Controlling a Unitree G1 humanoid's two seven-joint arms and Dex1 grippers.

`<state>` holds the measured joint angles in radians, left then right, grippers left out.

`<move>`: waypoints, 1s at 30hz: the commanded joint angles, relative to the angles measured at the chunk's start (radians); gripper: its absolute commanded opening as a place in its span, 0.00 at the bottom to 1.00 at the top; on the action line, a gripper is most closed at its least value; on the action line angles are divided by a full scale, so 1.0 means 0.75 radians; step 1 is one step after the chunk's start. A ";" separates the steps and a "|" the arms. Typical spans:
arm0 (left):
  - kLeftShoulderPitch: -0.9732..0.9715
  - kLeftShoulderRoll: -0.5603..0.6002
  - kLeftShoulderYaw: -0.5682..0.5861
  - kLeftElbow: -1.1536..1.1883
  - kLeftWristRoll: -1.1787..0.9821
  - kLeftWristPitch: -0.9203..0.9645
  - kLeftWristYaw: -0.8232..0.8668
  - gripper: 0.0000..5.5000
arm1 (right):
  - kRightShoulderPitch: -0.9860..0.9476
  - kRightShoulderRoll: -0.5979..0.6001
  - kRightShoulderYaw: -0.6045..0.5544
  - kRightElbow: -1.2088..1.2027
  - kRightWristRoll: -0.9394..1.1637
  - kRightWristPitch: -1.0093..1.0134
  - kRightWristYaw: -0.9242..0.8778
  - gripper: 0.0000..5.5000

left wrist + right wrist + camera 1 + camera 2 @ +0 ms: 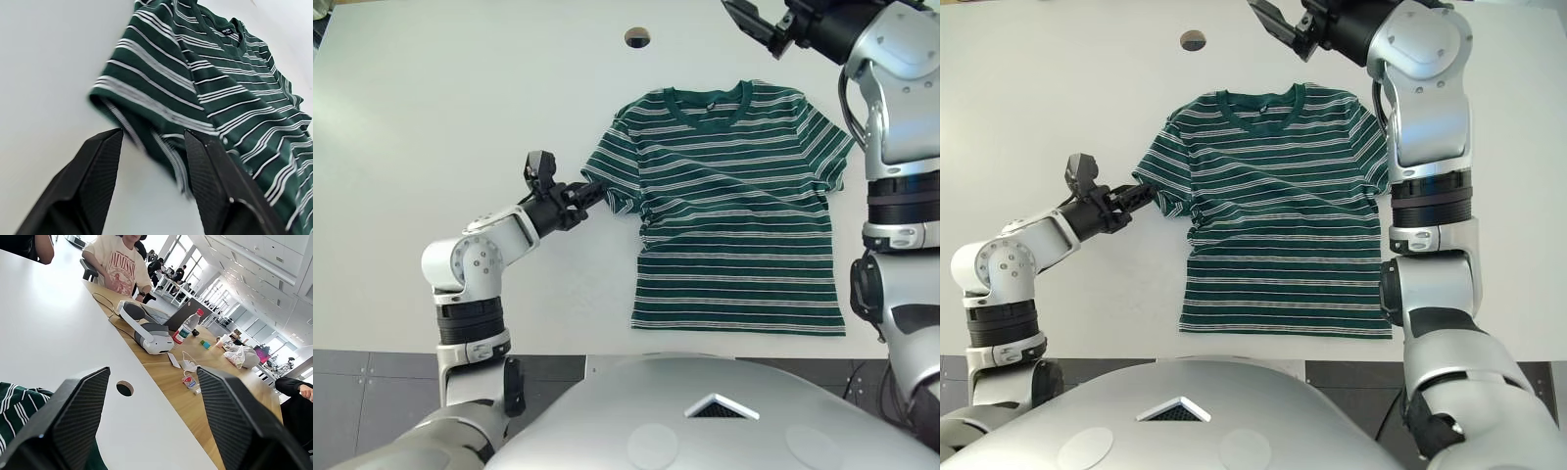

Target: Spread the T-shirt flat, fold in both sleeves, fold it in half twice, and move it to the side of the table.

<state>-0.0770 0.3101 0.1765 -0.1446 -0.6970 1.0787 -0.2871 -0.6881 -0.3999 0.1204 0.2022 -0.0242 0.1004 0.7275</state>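
Observation:
A dark green T-shirt (734, 206) with white stripes lies spread on the white table (431, 117), collar toward the far edge and both sleeves out. My left gripper (597, 192) sits low at the shirt's left sleeve (146, 93). It is open, and the sleeve hem lies between its two black fingers (98, 171). My right gripper (751, 22) hangs open and empty in the air beyond the collar, near the table's far side. From the right wrist, the shirt's edge (19, 406) shows below the fingers.
A round cable hole (637, 37) is in the table beyond the shirt. Bare white surface stretches to the shirt's left. The table's near edge runs just below the shirt's bottom hem (734, 328).

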 commanded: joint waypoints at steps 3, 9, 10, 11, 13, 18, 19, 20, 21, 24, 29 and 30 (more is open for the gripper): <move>-0.071 -0.083 0.053 0.077 0.011 0.109 0.122 0.42 | 0.015 0.002 0.019 -0.050 0.007 0.043 -0.006 0.60; -0.078 -0.105 0.063 0.149 0.036 0.084 0.123 0.34 | 0.015 -0.003 0.031 -0.046 0.004 0.039 -0.004 0.60; -0.080 -0.108 0.064 0.153 0.037 0.081 0.121 0.32 | 0.015 -0.004 0.031 -0.045 0.003 0.038 -0.004 0.60; -0.083 -0.111 0.064 0.159 0.038 0.076 0.120 0.28 | 0.015 -0.005 0.031 -0.042 0.003 0.035 -0.004 0.60; -0.087 -0.116 0.064 0.170 0.040 0.066 0.117 0.22 | 0.013 -0.005 0.031 -0.036 0.002 0.030 -0.004 0.60; -0.100 -0.126 0.069 0.196 0.040 0.029 0.101 0.08 | 0.013 -0.007 0.033 -0.026 0.001 0.024 0.000 0.60; -0.105 -0.127 0.075 0.203 0.038 0.022 0.101 0.05 | 0.013 -0.007 0.033 -0.025 0.001 0.023 0.000 0.60; -0.109 -0.128 0.080 0.210 0.037 0.016 0.102 0.03 | 0.013 -0.007 0.033 -0.025 0.001 0.023 -0.001 0.60; -0.114 -0.126 0.087 0.218 0.036 0.009 0.101 0.02 | 0.015 -0.007 0.033 -0.025 0.001 0.023 -0.001 0.60; -0.135 -0.119 0.116 0.239 0.033 -0.015 0.101 0.02 | 0.020 -0.008 0.034 -0.022 0.001 0.021 0.001 0.60; -0.178 -0.071 0.130 0.266 0.045 -0.055 0.066 0.02 | 0.035 -0.005 0.037 -0.021 0.004 0.016 0.003 0.60; -0.191 -0.058 0.137 0.274 0.044 -0.060 0.053 0.02 | 0.040 -0.004 0.038 -0.021 0.004 0.015 0.003 0.60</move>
<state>-0.1869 0.2371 0.2713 0.0447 -0.6805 1.0446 -0.2331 -0.6709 -0.3993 0.1402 0.1877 -0.0242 0.1189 0.7267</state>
